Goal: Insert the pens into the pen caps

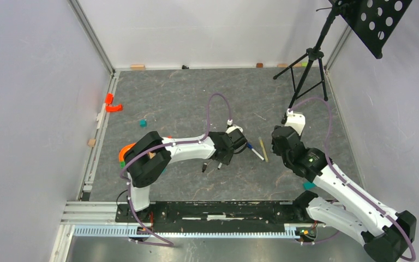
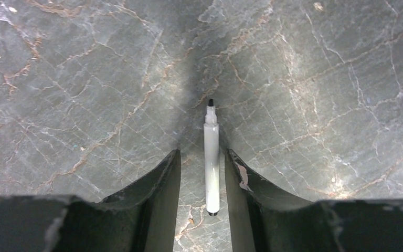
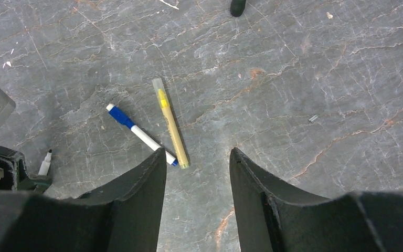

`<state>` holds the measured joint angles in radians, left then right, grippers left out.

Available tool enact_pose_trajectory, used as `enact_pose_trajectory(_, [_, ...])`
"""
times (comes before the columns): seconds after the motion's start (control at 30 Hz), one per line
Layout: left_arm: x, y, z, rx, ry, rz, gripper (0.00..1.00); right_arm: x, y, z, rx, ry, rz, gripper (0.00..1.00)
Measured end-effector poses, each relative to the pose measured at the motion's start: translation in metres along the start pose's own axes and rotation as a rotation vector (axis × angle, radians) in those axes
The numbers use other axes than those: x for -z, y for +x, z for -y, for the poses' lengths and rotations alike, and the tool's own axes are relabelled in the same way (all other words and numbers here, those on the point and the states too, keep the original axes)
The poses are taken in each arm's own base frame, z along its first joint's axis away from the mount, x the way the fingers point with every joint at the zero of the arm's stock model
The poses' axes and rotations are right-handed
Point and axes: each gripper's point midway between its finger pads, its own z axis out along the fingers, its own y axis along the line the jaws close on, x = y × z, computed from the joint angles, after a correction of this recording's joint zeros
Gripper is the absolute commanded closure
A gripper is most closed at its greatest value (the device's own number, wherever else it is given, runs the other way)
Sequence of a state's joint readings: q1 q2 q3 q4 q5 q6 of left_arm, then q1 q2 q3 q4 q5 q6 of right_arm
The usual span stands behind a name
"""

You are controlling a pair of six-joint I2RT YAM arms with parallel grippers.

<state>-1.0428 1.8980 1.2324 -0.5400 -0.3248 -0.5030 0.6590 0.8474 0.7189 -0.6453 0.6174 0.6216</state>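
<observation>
Arms reach from the bottom edge toward the middle of the counter (image 1: 196, 98). The left arm (image 1: 185, 147) stretches to the right with its wrist bent down. The left jaws stand partly spread, wider than the white pen (image 2: 211, 163) between them. That pen has a bare black tip and sits close to the right-hand finger, with a gap on its other side. The right arm (image 1: 333, 180) angles up-left. The right jaws are spread and hold nothing. A blue-capped pen (image 3: 141, 137) and a yellow pen (image 3: 172, 126) lie just beside the left-hand finger.
</observation>
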Motion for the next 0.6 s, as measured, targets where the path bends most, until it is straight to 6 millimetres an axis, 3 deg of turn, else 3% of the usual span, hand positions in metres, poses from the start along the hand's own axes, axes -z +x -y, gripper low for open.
enact_pose_trajectory(0.2, [0.0, 0.003, 0.012, -0.034, 0.082, -0.021, 0.96, 0.0, 0.002, 0.001, 0.003, 0.0, 0.0, 0.48])
enact_pose_trajectory(0.6, [0.004, 0.004, 0.015, -0.059, 0.173, 0.024, 0.98, 0.001, 0.004, 0.001, 0.032, -0.02, -0.005, 0.48])
